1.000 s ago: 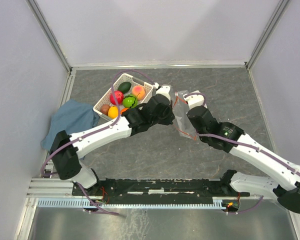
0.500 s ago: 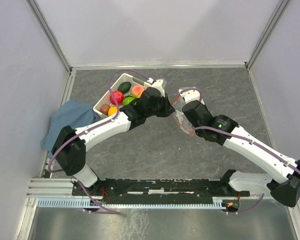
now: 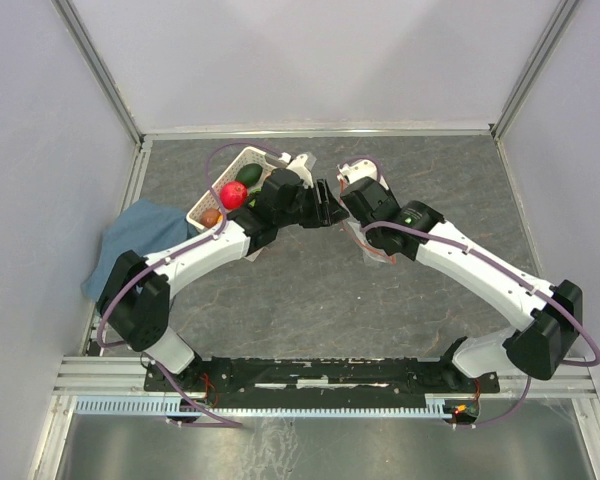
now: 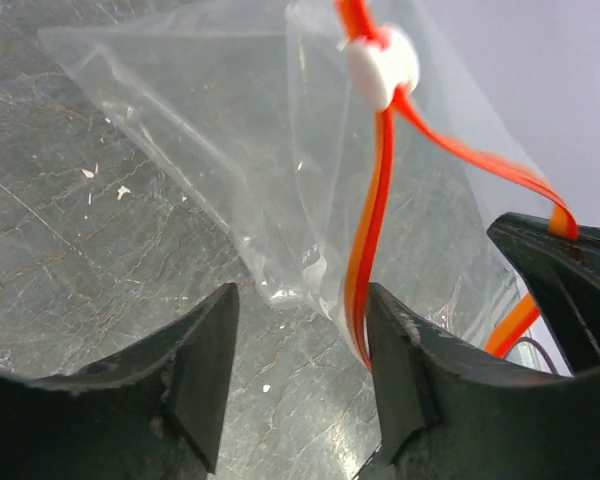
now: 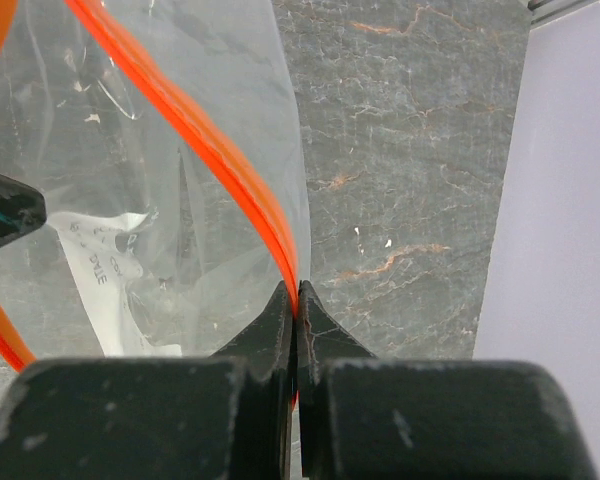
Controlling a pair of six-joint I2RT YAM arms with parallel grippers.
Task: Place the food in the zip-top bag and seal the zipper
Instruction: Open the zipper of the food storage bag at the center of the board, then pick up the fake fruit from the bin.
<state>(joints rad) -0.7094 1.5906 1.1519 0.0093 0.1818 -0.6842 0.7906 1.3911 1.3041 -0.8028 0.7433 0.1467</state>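
Left claw [image 4: 298, 345] opened off zipper [image 4: 363, 250]; right claw [image 5: 296, 305] still pinching.

One bag [image 4: 180, 110], one basket [image 3: 220, 172] (one cloth [image 3: 140, 235])

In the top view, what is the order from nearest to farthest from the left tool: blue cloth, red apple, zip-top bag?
1. zip-top bag, just right of the left tool.
2. red apple, to the left, in the basket.
3. blue cloth, far left.
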